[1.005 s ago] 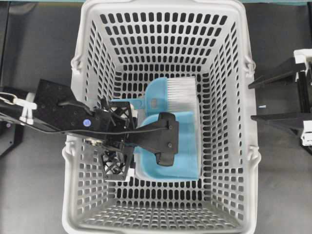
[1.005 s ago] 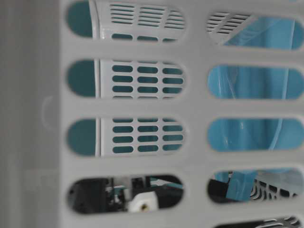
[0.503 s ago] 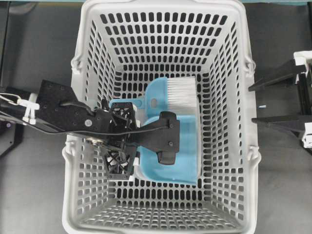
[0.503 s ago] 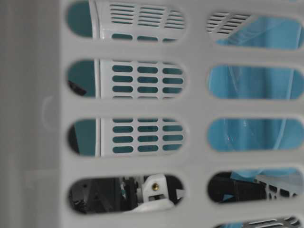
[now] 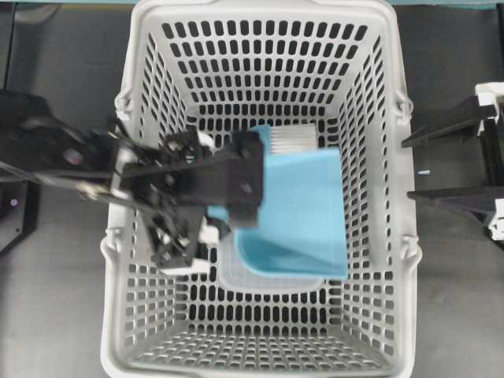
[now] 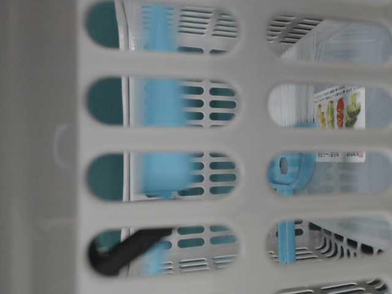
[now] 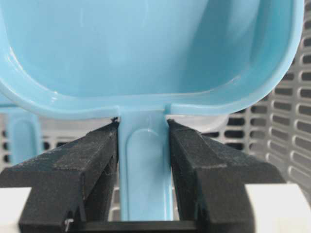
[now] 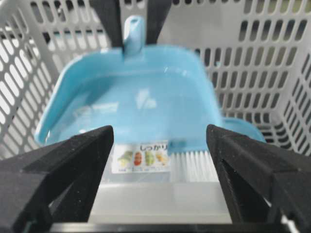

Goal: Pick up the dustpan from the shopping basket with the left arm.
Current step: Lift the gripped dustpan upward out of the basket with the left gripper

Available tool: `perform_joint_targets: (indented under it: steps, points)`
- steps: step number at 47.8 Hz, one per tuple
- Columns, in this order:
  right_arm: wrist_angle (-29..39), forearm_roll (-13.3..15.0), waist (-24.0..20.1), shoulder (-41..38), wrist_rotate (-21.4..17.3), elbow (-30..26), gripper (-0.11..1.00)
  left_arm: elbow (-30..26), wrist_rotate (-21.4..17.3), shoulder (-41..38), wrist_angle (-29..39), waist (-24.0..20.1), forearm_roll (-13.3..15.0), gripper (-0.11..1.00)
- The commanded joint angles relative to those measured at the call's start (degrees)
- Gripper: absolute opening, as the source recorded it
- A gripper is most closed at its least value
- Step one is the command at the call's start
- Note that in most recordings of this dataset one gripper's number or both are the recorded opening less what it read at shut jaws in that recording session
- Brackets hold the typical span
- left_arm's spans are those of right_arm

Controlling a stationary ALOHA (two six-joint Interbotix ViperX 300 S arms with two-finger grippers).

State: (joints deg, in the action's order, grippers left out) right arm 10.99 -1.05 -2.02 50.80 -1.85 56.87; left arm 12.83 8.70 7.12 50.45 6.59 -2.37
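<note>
The light blue dustpan (image 5: 303, 213) hangs tilted above the floor of the grey shopping basket (image 5: 260, 9). My left gripper (image 5: 235, 206) is shut on its handle. In the left wrist view the thin handle (image 7: 144, 165) is clamped between both black fingers (image 7: 87, 165), just below the pan (image 7: 146, 48). From the right wrist view the pan (image 8: 141, 97) faces me, with the left gripper's fingers (image 8: 112, 19) above it. My right gripper (image 5: 405, 165) is open and empty outside the basket's right wall; it also shows in its own wrist view (image 8: 159, 133).
A blue hand brush with white bristles (image 5: 290, 135) lies under the pan's far edge. A clear box (image 5: 272, 277) with a picture label (image 8: 141, 156) lies on the basket floor below the pan. Slotted walls (image 8: 272, 73) close in on all sides.
My left gripper has risen with the dustpan clamped in it. The pan has come up off the brush and the clear box and now looks larger and tilted. The right arm has not moved.
</note>
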Motion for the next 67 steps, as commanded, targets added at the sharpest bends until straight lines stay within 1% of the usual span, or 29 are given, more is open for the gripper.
perform_joint_targets:
  steps: [1,6,12,22,45,67]
  points:
    - [-0.79,-0.18,-0.18,-0.09,-0.09,-0.62,0.74,-2.90,-0.35,3.69,0.53,-0.35,-0.18,0.31]
    - [-1.05,-0.18,-0.26,0.09,-0.18,-0.26,0.74,-5.27,-0.09,5.01,3.43,-0.79,-0.18,0.31]
    - [-1.14,-0.18,-0.26,0.18,-0.09,-0.26,0.74,-8.61,-0.09,4.92,8.53,-0.79,-0.18,0.31]
    - [-1.23,-0.18,-0.26,0.44,-0.09,-0.09,0.74,-11.16,-0.35,4.04,12.39,-1.05,-0.18,0.31]
    - [-1.23,-0.18,-0.26,0.62,-0.09,0.35,0.74,-11.78,-0.53,3.43,14.24,-1.23,-0.18,0.31]
    - [-1.41,-0.18,-0.26,1.14,-0.09,0.79,0.74,-11.78,-0.53,2.99,14.24,-1.23,-0.18,0.31]
